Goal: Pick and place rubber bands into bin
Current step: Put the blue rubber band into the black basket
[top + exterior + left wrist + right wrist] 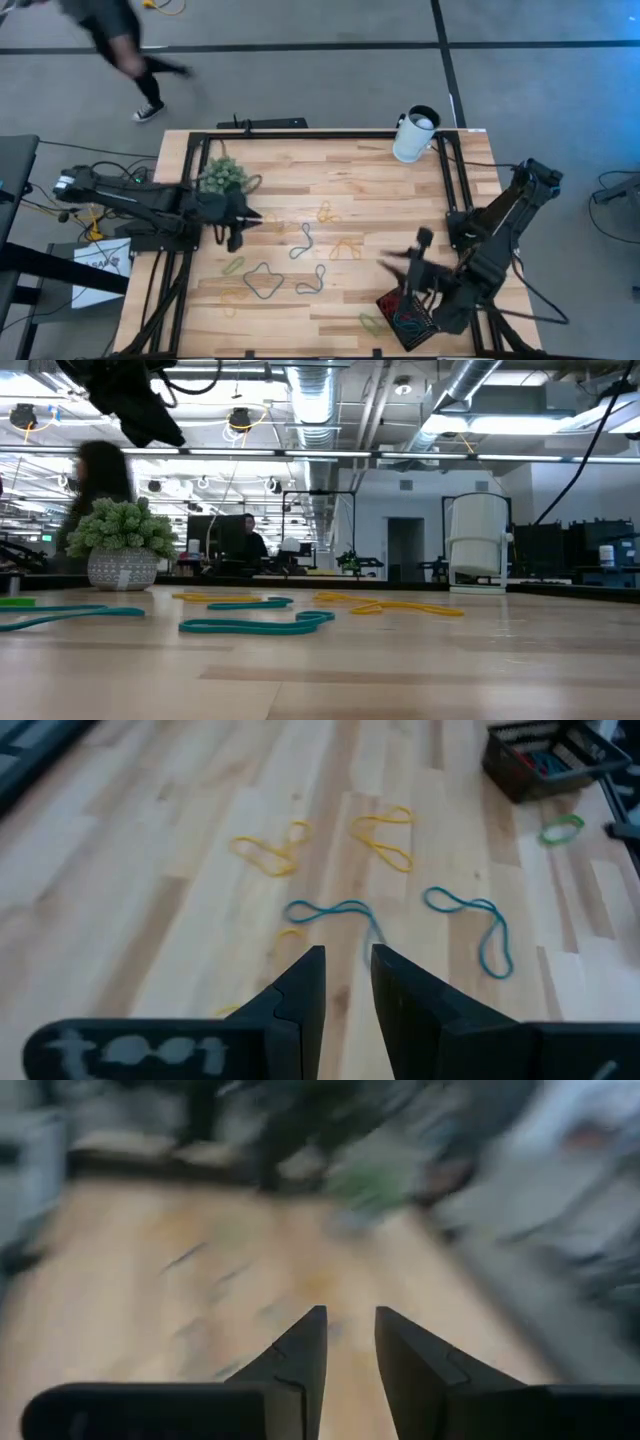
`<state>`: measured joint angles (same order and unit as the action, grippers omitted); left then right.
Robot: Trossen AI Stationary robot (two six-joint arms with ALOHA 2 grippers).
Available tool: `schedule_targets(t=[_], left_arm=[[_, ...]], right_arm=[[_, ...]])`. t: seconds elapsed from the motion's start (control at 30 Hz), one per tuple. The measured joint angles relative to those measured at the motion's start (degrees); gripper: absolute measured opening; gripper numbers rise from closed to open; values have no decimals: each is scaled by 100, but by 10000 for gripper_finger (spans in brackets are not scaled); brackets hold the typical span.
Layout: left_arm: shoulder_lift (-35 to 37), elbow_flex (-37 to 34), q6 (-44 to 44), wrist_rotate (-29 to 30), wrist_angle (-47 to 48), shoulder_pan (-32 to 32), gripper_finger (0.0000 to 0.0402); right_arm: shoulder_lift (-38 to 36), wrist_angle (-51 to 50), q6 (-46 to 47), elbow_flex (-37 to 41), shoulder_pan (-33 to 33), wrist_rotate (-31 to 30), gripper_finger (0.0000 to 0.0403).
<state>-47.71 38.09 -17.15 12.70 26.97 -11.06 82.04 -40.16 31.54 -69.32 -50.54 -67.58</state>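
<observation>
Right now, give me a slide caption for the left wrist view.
Left hand, fingers slightly apart and empty, above yellow and blue rubber bands on the wooden table; black bin beyond.

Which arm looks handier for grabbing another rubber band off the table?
Probably the left. Its gripper hangs open beside the loose rubber bands mid-table, while the right gripper is off by the bin.
</observation>
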Motion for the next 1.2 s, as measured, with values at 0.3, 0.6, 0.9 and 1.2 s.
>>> schedule_targets(t=[0.3, 0.6, 0.9, 1.2], left_arm=[[-1887, 0, -362, 705, -1551, -557, 73], [-4174, 60, -690, 669, -3379, -659, 73], [-5602, 1032, -956, 1229, -3443, -650, 73], [-6124, 1743, -1569, 1784, -2573, -648, 73]], right_arm=[[-24, -269, 162, 2, 979, -656, 83], [-16, -271, 1261, 5, 1796, 224, 83], [223, -361, 1933, 7, 2078, 1383, 83], [255, -1058, 2197, 17, 2070, 1678, 83]])
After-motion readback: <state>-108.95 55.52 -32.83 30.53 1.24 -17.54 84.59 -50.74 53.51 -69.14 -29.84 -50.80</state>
